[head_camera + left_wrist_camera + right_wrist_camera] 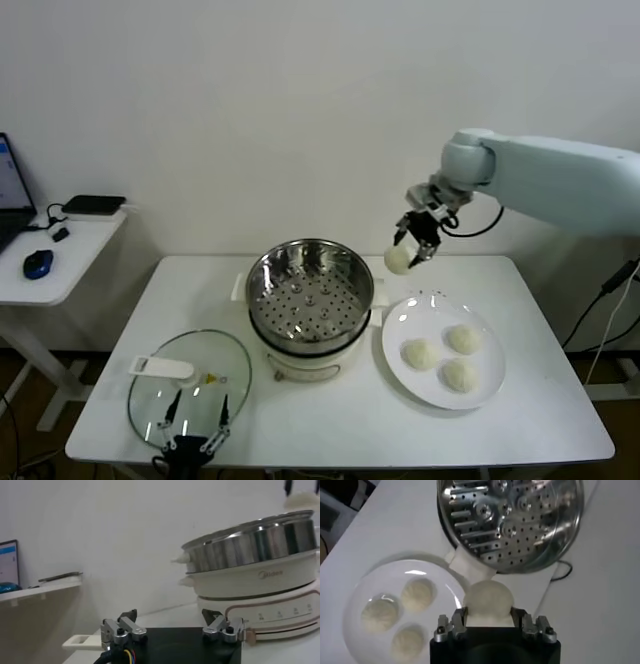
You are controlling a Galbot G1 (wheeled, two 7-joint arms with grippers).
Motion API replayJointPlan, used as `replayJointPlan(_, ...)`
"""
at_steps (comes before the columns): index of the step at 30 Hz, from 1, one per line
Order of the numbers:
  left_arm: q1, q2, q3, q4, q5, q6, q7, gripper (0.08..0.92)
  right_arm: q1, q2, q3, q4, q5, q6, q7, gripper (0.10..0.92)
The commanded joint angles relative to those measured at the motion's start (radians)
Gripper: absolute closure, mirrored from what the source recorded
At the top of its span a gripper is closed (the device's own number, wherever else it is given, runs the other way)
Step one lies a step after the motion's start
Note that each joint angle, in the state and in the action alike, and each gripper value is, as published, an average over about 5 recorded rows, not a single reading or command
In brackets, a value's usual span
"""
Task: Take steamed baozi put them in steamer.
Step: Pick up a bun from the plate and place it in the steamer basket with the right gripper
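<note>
Right gripper [417, 240]: clamps one baozi [397, 260] in the air, just beside the steamer [310, 290] rim.
Plate [440, 395]: three buns.
Left gripper [190, 432]: apparently open, low over the glass lid [150, 400].

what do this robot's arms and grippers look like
The right arm has a smooth, pale blue-white rounded shell, with a black cable looping at the wrist. The right gripper is black with silver metal finger brackets and bolts. The left gripper has the same black body, silver bolted fingers with dark tips, and coloured wires at its base.
</note>
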Motion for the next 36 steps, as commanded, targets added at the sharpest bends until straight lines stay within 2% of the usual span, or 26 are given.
replayJointPlan(1, 0.003, -0.019, 0.001, -0.001, 0.001, -0.001, -0.001, 0.177, 0.117, 0.167, -0.057, 0.048, -0.022, 0.198, 0.057, 0.423)
replayJointPlan(12, 0.010, -0.019, -0.008, -0.010, -0.008, -0.006, -0.002, 0.177, -0.043, 0.421, -0.041, -0.267, -0.200, 0.471, 0.129, 0.423)
replayJointPlan(17, 0.011, -0.021, -0.010, -0.011, -0.007, -0.009, -0.001, 0.177, -0.107, 0.496, -0.028, -0.391, -0.215, 0.544, 0.131, 0.423)
replayJointPlan(36, 0.003, -0.023, -0.018, -0.003, -0.008, -0.016, -0.001, 0.177, -0.275, 0.554, 0.022, -0.621, -0.283, 0.651, 0.106, 0.423)
